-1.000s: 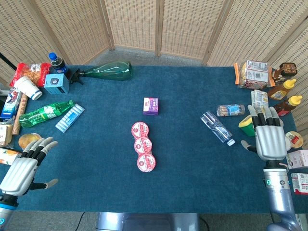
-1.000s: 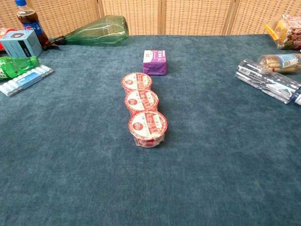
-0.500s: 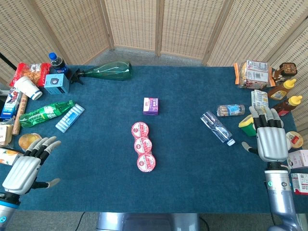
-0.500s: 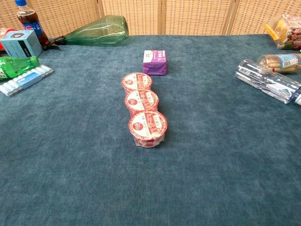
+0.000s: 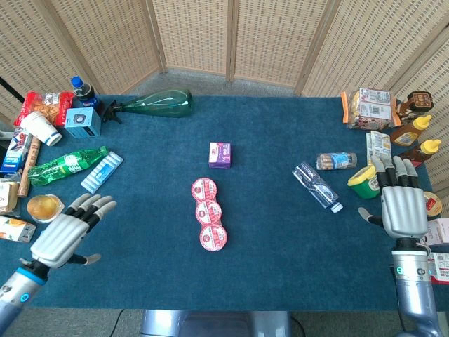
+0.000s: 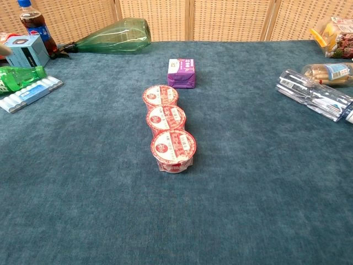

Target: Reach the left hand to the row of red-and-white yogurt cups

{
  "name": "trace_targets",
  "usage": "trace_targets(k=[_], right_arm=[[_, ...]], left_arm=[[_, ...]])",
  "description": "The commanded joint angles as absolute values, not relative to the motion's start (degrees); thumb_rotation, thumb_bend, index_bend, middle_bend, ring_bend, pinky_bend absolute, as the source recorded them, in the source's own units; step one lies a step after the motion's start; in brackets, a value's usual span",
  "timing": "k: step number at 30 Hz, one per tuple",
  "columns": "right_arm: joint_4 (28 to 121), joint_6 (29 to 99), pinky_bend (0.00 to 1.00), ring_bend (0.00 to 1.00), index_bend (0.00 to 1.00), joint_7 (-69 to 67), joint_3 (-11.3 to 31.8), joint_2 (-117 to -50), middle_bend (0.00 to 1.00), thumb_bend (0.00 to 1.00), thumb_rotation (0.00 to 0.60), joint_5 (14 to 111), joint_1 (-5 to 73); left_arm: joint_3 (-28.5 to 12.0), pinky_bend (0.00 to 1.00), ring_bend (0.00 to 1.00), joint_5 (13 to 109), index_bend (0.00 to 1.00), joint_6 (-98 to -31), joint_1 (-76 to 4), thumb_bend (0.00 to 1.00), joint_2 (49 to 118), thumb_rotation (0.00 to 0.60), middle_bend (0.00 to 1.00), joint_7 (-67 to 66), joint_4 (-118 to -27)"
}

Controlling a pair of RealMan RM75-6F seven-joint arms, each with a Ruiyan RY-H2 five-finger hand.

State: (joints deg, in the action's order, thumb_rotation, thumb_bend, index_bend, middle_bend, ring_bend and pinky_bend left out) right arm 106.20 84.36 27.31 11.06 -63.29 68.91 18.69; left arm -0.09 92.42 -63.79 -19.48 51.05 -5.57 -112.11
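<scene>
Holding my left hand (image 5: 62, 236) lower left of frame, fingers apart, well apart from yogurt cups (image 5: 209, 213) at ctr of table (image 5: 280, 239); right hand (image 5: 401, 208) fingers apart, lower right.

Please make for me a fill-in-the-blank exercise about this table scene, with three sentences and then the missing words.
1. The row of red-and-white yogurt cups holds ____ cups.
2. The small purple box lies just beyond the row, on the side ____ from the robot.
3. The left hand has its fingers spread and holds ____; it does not yet touch the row. The right hand is also open, near the yellow-green tub.

Missing words: three; far; nothing
</scene>
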Motion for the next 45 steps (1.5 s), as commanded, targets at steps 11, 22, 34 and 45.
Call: trace_targets(k=[11,22,34,45], right_arm=[[107.37,86.23,0.00,0.00,0.00,27.22,11.64,-61.09,0.00,0.00,0.583,68.16,16.44],[107.27,87.66,0.00,0.00,0.00,25.74,11.85,-59.64,0.00,0.00,0.581,67.85,14.29],[107.11,88.03,0.00,0.00,0.00,23.93,12.47,-58.21,0.00,0.00,0.588,67.36,12.88],[106.14,89.27,0.00,0.00,0.00,21.58,12.95,-56.90,0.00,0.00,0.587,67.16,11.03]], left_arm=[[-4.54,0.00,0.00,93.66,0.00,-55.61,-30.51,0.11,62.72,0.600,0.00,-9.20,-101.21],[-6.79,0.00,0.00,94.03,0.00,-49.99,-39.86,0.11,73.48,0.600,0.00,-7.88,-91.95],[-7.64,0.00,0.00,93.33,0.00,-46.77,-47.27,0.11,82.96,0.600,0.00,-7.54,-83.31],[-8.14,0.00,0.00,90.61,0.00,-41.75,-53.64,0.11,90.10,0.600,0.00,-7.36,-75.73]])
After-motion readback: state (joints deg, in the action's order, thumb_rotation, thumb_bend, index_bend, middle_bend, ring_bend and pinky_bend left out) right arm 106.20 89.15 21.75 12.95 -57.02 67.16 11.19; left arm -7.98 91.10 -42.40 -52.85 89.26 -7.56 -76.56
